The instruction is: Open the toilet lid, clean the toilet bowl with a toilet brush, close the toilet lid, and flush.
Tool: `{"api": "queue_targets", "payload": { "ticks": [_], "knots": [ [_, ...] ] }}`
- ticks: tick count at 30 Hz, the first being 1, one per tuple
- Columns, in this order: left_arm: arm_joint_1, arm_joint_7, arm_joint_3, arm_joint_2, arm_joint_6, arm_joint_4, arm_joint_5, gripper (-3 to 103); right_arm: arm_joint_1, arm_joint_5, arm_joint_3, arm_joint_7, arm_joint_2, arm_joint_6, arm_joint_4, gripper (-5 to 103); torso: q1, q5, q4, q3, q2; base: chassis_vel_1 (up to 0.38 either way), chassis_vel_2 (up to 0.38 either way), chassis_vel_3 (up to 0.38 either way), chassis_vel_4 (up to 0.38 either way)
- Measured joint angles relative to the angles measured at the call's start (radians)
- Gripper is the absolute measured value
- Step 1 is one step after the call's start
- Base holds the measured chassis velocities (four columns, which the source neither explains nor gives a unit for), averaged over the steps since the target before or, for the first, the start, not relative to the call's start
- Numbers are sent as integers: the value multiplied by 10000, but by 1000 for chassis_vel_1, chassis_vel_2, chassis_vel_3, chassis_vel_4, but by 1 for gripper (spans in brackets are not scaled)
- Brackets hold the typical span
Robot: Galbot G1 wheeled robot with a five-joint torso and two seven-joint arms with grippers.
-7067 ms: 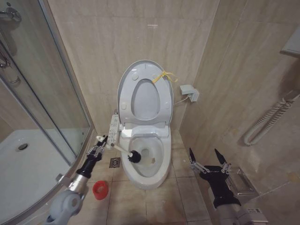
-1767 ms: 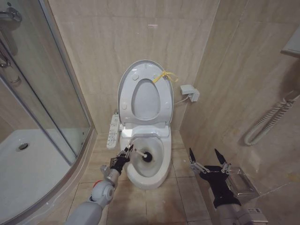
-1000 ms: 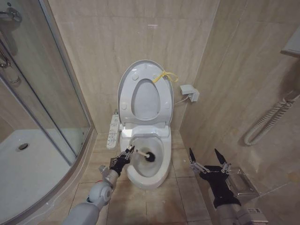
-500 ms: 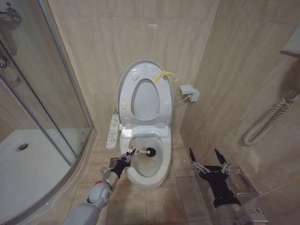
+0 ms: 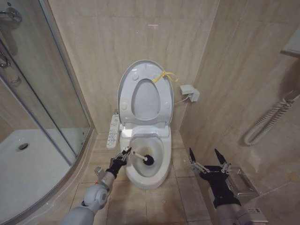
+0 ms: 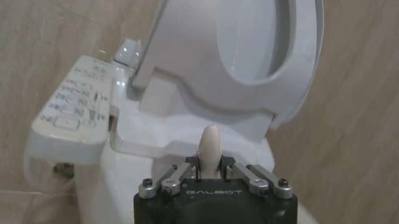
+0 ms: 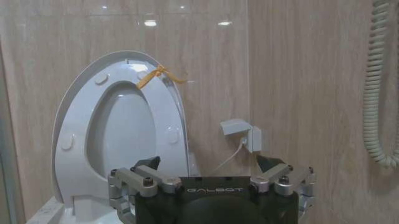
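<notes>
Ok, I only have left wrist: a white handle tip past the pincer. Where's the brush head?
Observer: Head view: left pincer grips the slim white toilet brush; its dark bristle head is inside the white ceramic toilet bowl.
Operator: Right arm?
Observer: Right pincer is open, holding nothing, low beside the bowl.
Operator: Strap?
Observer: Yellow strap is on the raised glossy white toilet lid, at its top edge.

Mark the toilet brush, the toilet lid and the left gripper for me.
toilet brush (image 5: pixel 147 160), head view, on its dark bristle head inside the bowl.
toilet lid (image 5: pixel 125 84), head view, on the raised cover's left rim.
left gripper (image 5: pixel 125 153), head view, between the fingers shut on the brush handle.
</notes>
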Motion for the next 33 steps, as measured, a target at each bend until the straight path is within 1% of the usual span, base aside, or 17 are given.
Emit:
{"api": "queue_targets", "payload": {
  "ticks": [1, 2, 5, 7, 9, 15, 18, 21, 28, 31, 33],
  "knots": [
    [-97, -22, 110, -162, -215, 263, 312, 21, 0, 0, 0, 0, 0, 0, 0, 100, 0, -1, 0, 1, 0, 0, 0, 0, 0],
    [-146, -31, 174, -258, -291, 365, 418, 21, 0, 0, 0, 0, 1, 0, 0, 100, 0, -2, 0, 1, 0, 0, 0, 0, 0],
    [-229, -27, 294, -429, -336, 465, 354, 21, 0, 0, -1, 0, 0, 0, 0, 100, 0, 1, 2, 0, 0, 0, 0, 0, 0],
    [-276, 3, 414, -503, -326, 425, 55, 21, 0, 0, 0, 0, 0, 0, 0, 100, 0, 1, 2, 0, 0, 0, 0, 0, 0],
    [-287, 11, 531, -512, -187, 214, -386, 21, 0, 0, 0, 0, 1, 0, -1, 100, 0, 1, -1, 0, 0, 0, 0, 0, 0],
    [-292, -24, 521, -368, 12, -127, -852, 21, 0, 0, 0, 0, 1, 0, 0, 100, 0, -1, -1, 1, 0, 0, 0, 0, 0],
    [-173, -126, 435, -157, 156, -551, -1175, 21, 0, 0, 0, 0, 1, 0, 0, 100, 0, -1, -2, 0, 0, 0, 0, 0, 0],
    [-13, -164, 294, -41, 210, -746, -1268, 21, 0, 0, 0, 0, 0, 0, 0, 100, 0, -2, -1, 1, 0, 0, 0, 0, 0],
    [331, -342, -110, 90, 275, -1068, -1348, 21, 0, 0, 0, 0, 1, 0, 0, 100, 0, -2, 2, 0, 0, 0, 0, 0, 0],
    [296, -289, -190, 81, 241, -840, -1232, 21, 0, 0, 0, 0, 0, 0, -1, 100, 0, 0, 1, 0, 0, 0, 0, 0, 0],
    [40, -19, -188, -157, -67, -39, -606, 21, 0, -1, 0, 0, 0, 0, 0, 100, 0, -2, 2, 0, 0, 0, 0, 0, 0]
  ]
}}
